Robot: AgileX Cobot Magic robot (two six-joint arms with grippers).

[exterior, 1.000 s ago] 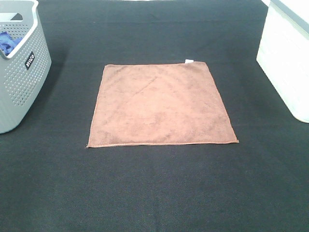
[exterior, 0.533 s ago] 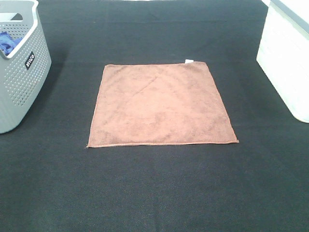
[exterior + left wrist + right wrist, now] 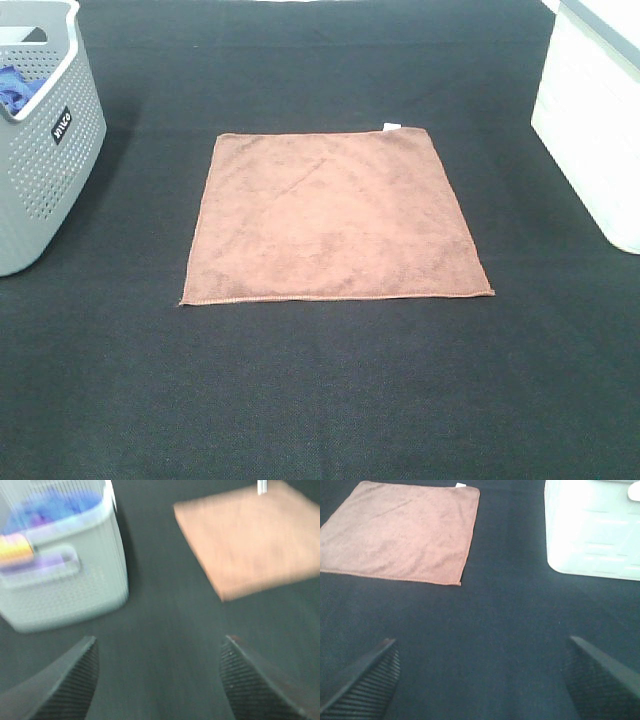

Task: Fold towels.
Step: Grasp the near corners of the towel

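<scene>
One towel (image 3: 335, 215) flat mid-table, both grippers open and empty.
At the far left corner of the black table (image 3: 320, 400) stands a grey perforated basket (image 3: 40, 140) with a blue cloth (image 3: 15, 85) inside. The left gripper (image 3: 159, 640) hangs over bare table, its jaws part open with nothing between them; its view is blurred, showing the basket and one towel corner beyond it. The reddish-brown towel lies spread in a single layer at the table's middle, a little toward the far edge, well apart from the basket, with faint creases and a stitched hem. A small white tag (image 3: 392, 126) sticks out of its far edge near the right corner. The right gripper (image 3: 481, 641) also hangs over bare table, jaws parted and holding nothing. A white bin (image 3: 595, 120) sits at the far right corner, well apart from the towel.
</scene>
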